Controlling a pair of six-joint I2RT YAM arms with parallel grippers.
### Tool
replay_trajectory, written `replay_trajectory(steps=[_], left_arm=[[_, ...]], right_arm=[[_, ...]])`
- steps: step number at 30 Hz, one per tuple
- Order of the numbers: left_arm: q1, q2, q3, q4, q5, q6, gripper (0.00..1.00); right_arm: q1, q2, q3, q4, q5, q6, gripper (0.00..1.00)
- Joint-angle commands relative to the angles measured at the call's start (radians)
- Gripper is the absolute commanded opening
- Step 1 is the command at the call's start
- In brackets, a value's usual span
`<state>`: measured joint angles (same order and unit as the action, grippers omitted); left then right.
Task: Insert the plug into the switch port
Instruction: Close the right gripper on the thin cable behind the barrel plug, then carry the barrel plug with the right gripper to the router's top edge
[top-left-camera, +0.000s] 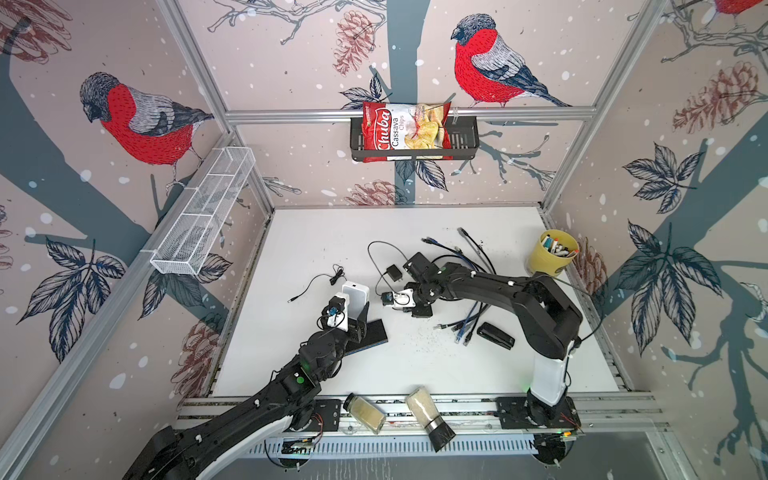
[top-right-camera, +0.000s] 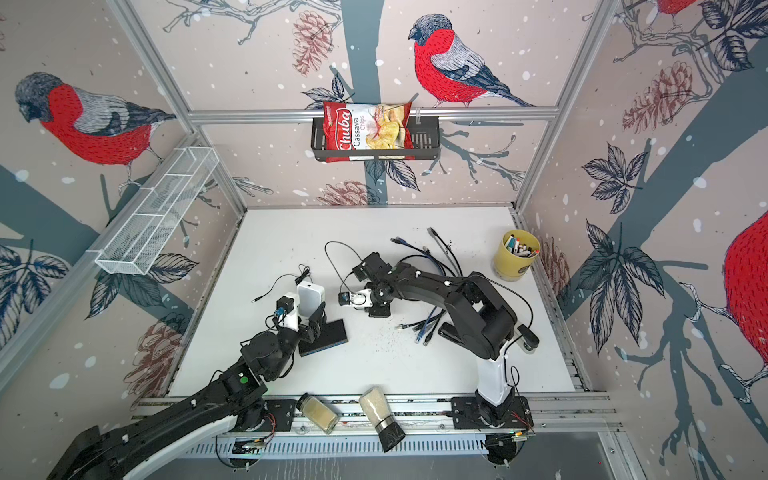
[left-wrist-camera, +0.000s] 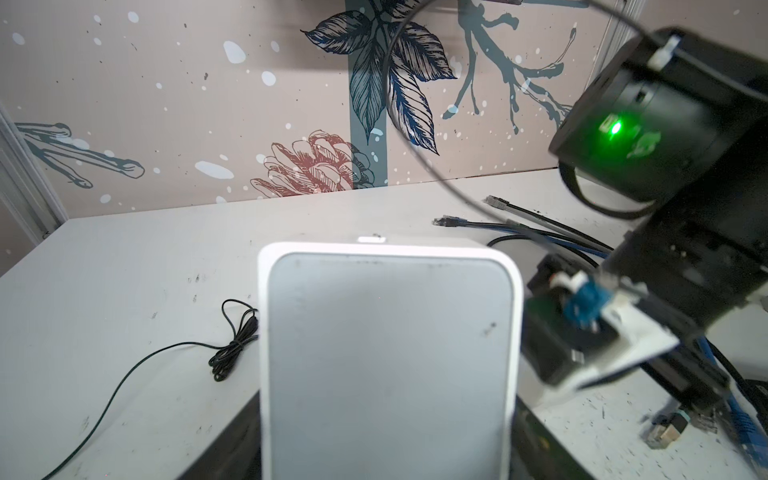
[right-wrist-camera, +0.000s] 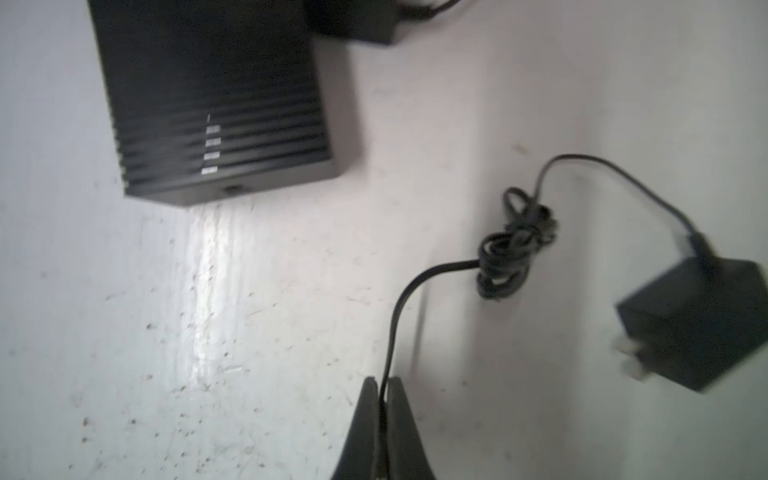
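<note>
The switch (top-left-camera: 355, 293), a white rounded box, stands upright off the table, and my left gripper (left-wrist-camera: 384, 457) is shut on its lower sides. It fills the lower middle of the left wrist view, and its port is hidden. My right gripper (right-wrist-camera: 382, 384) is shut on a thin black cable (right-wrist-camera: 395, 316) just above the table. That cable runs through a knotted bundle (right-wrist-camera: 515, 245) to a black power adapter (right-wrist-camera: 698, 324), also seen in a top view (top-left-camera: 394, 273). The plug on the held cable is hidden. In both top views the right fingertips sit under the wrist camera (top-left-camera: 399, 298).
A black ribbed box (right-wrist-camera: 216, 104) lies by the left arm (top-left-camera: 374, 332). A second thin cable (top-left-camera: 316, 284) lies left of the switch. Network cables (top-left-camera: 467, 257), a black stapler-like case (top-left-camera: 494, 336) and a yellow pen cup (top-left-camera: 555, 253) are on the right. Two jars (top-left-camera: 365, 413) lean on the front rail.
</note>
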<state>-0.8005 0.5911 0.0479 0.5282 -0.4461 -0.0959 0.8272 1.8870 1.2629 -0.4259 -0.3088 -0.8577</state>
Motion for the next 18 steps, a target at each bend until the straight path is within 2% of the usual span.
replay_trajectory(steps=[1,9,14,18], left_arm=[[0.003,0.013,0.015,0.035,0.018,0.015,0.33],[0.004,0.086,0.029,0.080,0.096,0.031,0.33],[0.003,0.140,0.029,0.131,0.176,0.070,0.31],[0.002,0.179,0.035,0.177,0.231,0.110,0.30]], right_arm=[[-0.038,-0.036,-0.027,0.203,-0.162,0.245,0.00],[-0.104,-0.121,-0.190,0.647,-0.306,0.786,0.00],[-0.114,-0.197,-0.330,0.975,-0.291,1.078,0.00],[-0.115,-0.227,-0.385,1.120,-0.263,1.251,0.00]])
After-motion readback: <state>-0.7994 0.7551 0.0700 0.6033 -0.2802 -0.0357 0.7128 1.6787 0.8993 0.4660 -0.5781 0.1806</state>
